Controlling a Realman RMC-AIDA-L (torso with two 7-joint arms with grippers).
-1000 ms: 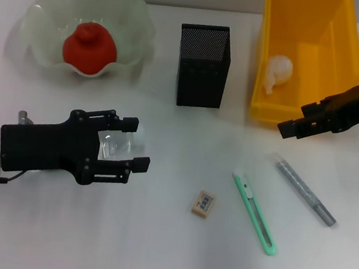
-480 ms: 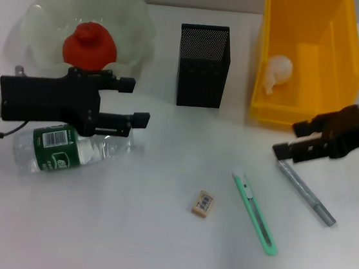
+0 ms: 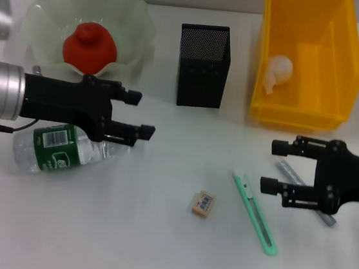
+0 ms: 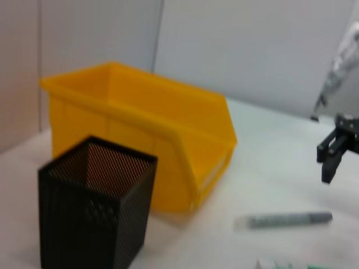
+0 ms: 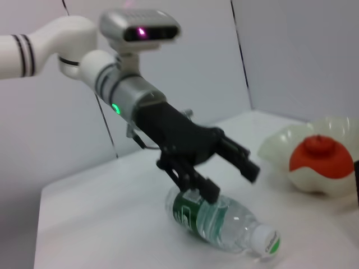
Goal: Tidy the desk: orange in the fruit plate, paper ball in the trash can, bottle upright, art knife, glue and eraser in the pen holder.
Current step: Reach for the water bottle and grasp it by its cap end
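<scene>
In the head view, a clear plastic water bottle (image 3: 67, 151) with a green label and a white barcode patch is seen lying on its side on the white desk (image 3: 123, 232); the print on the label cannot be read. The black left gripper (image 3: 144, 113) is held just above the bottle, its arm stretched in from the left edge, and its two fingers are spread apart with nothing between them. A red-orange round orange (image 3: 89, 48) sits in the pale green wavy-rimmed fruit plate (image 3: 137, 22). A lumpy white paper ball (image 3: 279, 72) lies inside the bright yellow rectangular trash can (image 3: 342, 69). The square black mesh pen holder (image 3: 203, 66) stands between plate and bin. A small tan eraser (image 3: 203, 203) with a barcode label lies beside a green art knife (image 3: 255, 213). The black right gripper (image 3: 273, 166) is held level over a grey glue stick (image 3: 287, 168), its fingers spread wide and empty.

In the left wrist view, the pen holder (image 4: 95, 210), the trash can (image 4: 146, 129) and the glue stick (image 4: 283, 220) are shown, with the right gripper (image 4: 332, 159) farther off.

In the right wrist view, the left gripper (image 5: 233, 175) is seen angled down over the lying bottle (image 5: 221, 219), with its fingers parted, and the orange (image 5: 320, 158) rests in the plate (image 5: 275, 150).
</scene>
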